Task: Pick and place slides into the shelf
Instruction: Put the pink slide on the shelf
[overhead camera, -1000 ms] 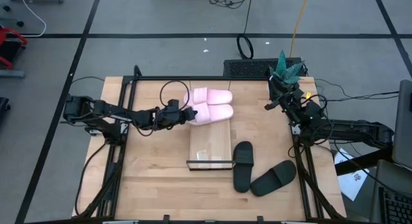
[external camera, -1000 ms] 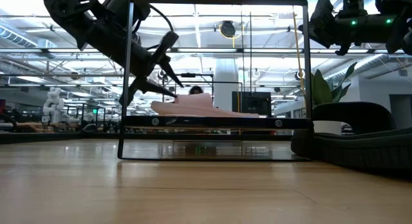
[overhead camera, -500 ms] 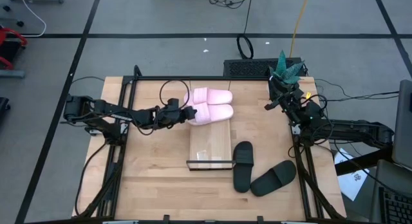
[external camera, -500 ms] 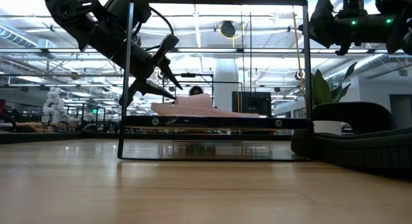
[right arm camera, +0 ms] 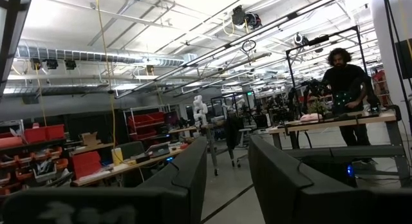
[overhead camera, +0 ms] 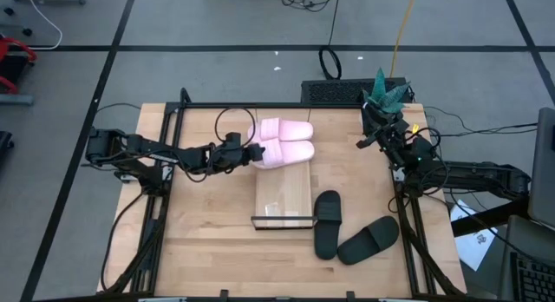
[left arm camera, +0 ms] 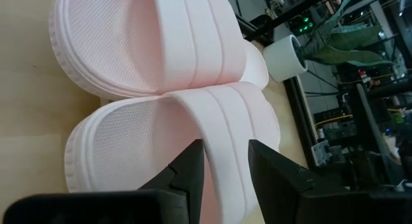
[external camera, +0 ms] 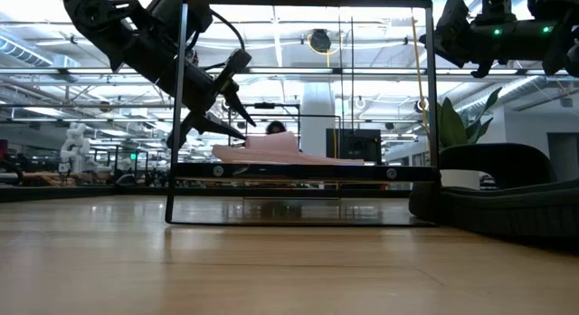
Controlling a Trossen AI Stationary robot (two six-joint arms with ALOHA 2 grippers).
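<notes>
Two light pink slides (overhead camera: pixel 282 141) lie side by side, soles down, on the far end of the light wood shelf (overhead camera: pixel 286 193). In the left wrist view the nearer one (left arm camera: pixel 180 140) fills the space past my fingers. My left gripper (overhead camera: pixel 251 153) hovers open at their toe ends, slanting down in the low view (external camera: pixel 242 116). Two black slides (overhead camera: pixel 328 222) (overhead camera: pixel 368 239) lie on the table right of the shelf's near end. My right gripper (overhead camera: pixel 375 133) waits open, raised near the table's far right corner.
The shelf's black wire end frame (external camera: pixel 298 170) stands upright at its near end. A potted plant (overhead camera: pixel 386 94) sits at the table's far right corner. Bare tabletop (overhead camera: pixel 208 224) lies left of the shelf. A person stands far off in the room (right arm camera: pixel 344 82).
My left gripper has kept still at the pink slides, and it stays open. The slides have kept their place on the shelf.
</notes>
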